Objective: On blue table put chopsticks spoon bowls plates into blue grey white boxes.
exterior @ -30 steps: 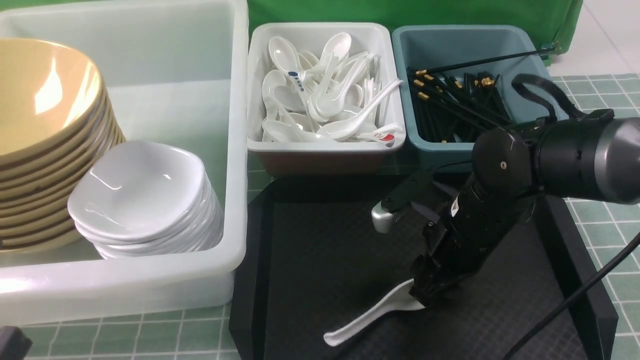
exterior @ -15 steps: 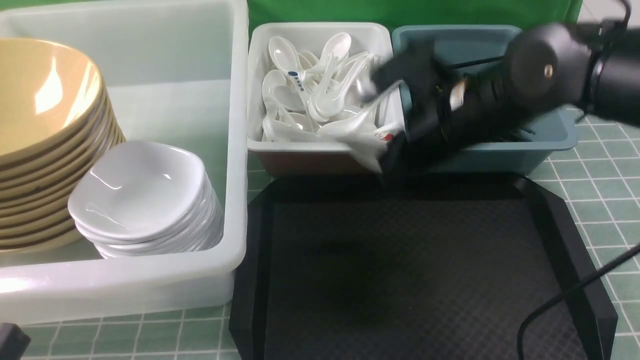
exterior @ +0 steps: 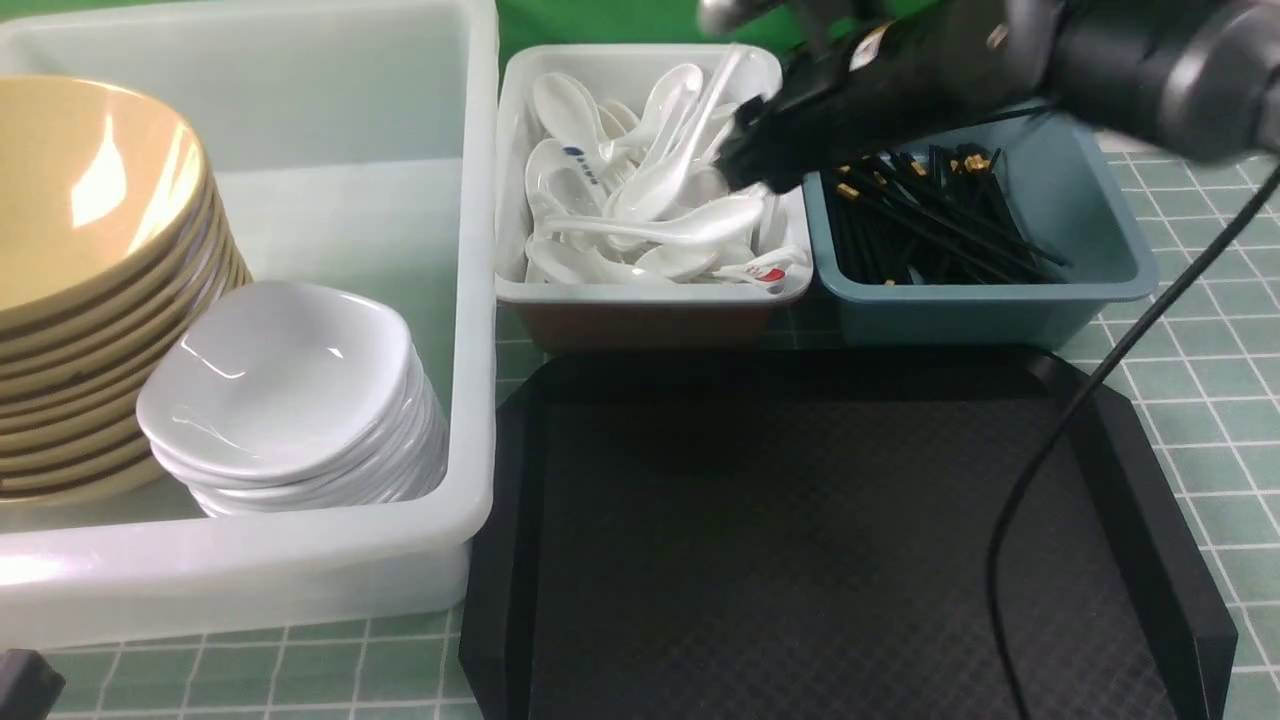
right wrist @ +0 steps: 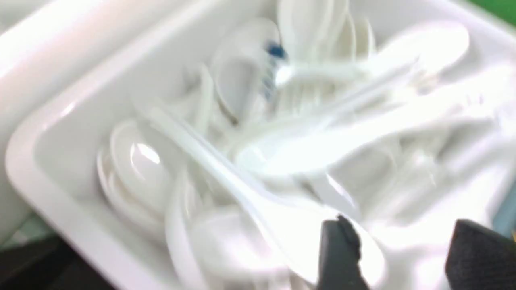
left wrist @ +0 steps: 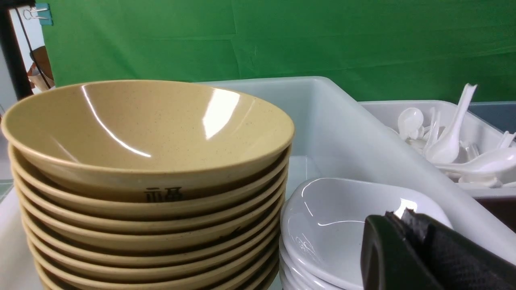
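My right gripper [exterior: 745, 165] hovers open over the right side of the white box [exterior: 650, 292], which is full of white spoons [exterior: 640, 190]. In the right wrist view its fingers [right wrist: 340, 249] stand wide apart, nothing between them, and a white spoon [right wrist: 282, 225] lies on the pile below. A long spoon [exterior: 690, 228] lies across the top of the pile. Black chopsticks [exterior: 930, 220] fill the blue box [exterior: 980, 300]. My left gripper [left wrist: 397, 215] is shut and empty beside the white dishes [left wrist: 334, 213].
The big white bin [exterior: 470, 300] on the left holds a stack of tan bowls [exterior: 90, 200] and a stack of white dishes [exterior: 280, 380]. A black tray [exterior: 800, 550] lies in front of the boxes. The right arm's cable [exterior: 1060, 430] hangs over the tray's right side.
My right gripper lifted the white spoon off the black tray, carried it back to the white box and opened. The spoon now lies on the pile. The left gripper has not moved.
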{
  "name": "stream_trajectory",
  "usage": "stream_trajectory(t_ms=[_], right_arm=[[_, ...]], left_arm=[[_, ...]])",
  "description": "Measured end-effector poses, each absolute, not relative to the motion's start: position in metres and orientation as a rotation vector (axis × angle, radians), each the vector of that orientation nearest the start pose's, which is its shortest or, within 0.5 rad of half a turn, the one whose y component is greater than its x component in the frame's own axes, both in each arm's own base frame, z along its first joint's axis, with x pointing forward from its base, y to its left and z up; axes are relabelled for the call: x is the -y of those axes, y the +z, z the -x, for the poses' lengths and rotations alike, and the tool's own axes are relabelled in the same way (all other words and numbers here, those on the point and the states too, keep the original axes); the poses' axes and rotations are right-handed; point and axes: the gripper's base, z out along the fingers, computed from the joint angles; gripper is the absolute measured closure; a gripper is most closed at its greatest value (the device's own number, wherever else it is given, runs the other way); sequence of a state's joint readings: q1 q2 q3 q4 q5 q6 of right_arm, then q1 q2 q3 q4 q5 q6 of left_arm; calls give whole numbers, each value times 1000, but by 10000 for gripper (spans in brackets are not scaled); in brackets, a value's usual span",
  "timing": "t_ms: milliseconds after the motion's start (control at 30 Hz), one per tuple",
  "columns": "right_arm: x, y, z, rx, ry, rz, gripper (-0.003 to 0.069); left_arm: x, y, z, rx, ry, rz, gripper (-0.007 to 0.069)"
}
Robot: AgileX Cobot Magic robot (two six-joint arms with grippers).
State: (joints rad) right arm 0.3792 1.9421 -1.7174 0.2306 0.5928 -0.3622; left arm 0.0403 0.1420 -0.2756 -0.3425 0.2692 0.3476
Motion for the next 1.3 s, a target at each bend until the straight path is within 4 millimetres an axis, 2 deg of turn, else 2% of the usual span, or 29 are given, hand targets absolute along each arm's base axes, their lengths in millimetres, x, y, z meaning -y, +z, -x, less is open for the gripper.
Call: stream_trajectory(t_ms=[33, 67, 133, 167, 200, 233, 267, 300, 333, 400, 433, 467, 500, 533, 567, 600, 633, 733, 867, 1000, 1067, 1167, 1300], right_arm=[[-158, 316, -414, -2249, 253, 645, 286], [-156, 318, -413, -2255, 253, 641, 293], [-123, 356, -384, -2255, 224, 605, 414], [-114, 367, -371, -2238, 213, 595, 459], [-105, 381, -349, -2205, 200, 593, 527], [-105, 381, -349, -2203, 199, 591, 527], [-94, 394, -315, -2148, 179, 600, 597], [-89, 403, -294, -2101, 165, 606, 613], [-82, 398, -269, -2063, 146, 619, 621], [-72, 393, -236, -1983, 105, 635, 622], [-71, 386, -233, -1982, 98, 635, 622], [-63, 369, -209, -1909, 47, 641, 622], [-60, 361, -202, -1881, 25, 643, 622], [-53, 342, -184, -1808, -32, 644, 622], [-50, 324, -177, -1785, -59, 634, 622], [-49, 320, -175, -1780, -64, 633, 622], [-43, 297, -163, -1753, -90, 609, 622], [-34, 247, -137, -1770, -98, 565, 622], [-24, 191, -100, -1834, -79, 550, 622], [-22, 170, -82, -1902, -45, 589, 622], [-23, 162, -72, -1944, -60, 711, 622], [-22, 163, -69, -1909, -83, 752, 622], [-20, 165, -62, -1882, -79, 706, 620]], left_arm=[[6, 274, -57, -1603, -28, -50, 623], [6, 274, -57, -1603, -28, -50, 623], [6, 274, -57, -1604, -27, -51, 623], [6, 274, -57, -1605, -27, -51, 623], [6, 274, -57, -1605, -27, -51, 623], [6, 274, -57, -1606, -28, -52, 623], [6, 274, -57, -1607, -28, -52, 623], [6, 274, -57, -1608, -28, -52, 623], [6, 274, -57, -1609, -28, -53, 623], [6, 274, -57, -1612, -29, -53, 623], [6, 274, -57, -1612, -29, -53, 623], [6, 274, -57, -1613, -29, -53, 623], [6, 274, -57, -1613, -29, -53, 623], [6, 274, -57, -1613, -29, -53, 623], [6, 274, -57, -1613, -29, -53, 623], [6, 274, -57, -1613, -29, -53, 623], [6, 274, -57, -1613, -29, -53, 623], [6, 274, -57, -1612, -29, -54, 623], [6, 274, -57, -1613, -29, -54, 623], [6, 273, -57, -1616, -30, -55, 623], [6, 273, -57, -1619, -30, -56, 623], [7, 272, -56, -1626, -32, -58, 623], [7, 271, -56, -1641, -38, -63, 623]])
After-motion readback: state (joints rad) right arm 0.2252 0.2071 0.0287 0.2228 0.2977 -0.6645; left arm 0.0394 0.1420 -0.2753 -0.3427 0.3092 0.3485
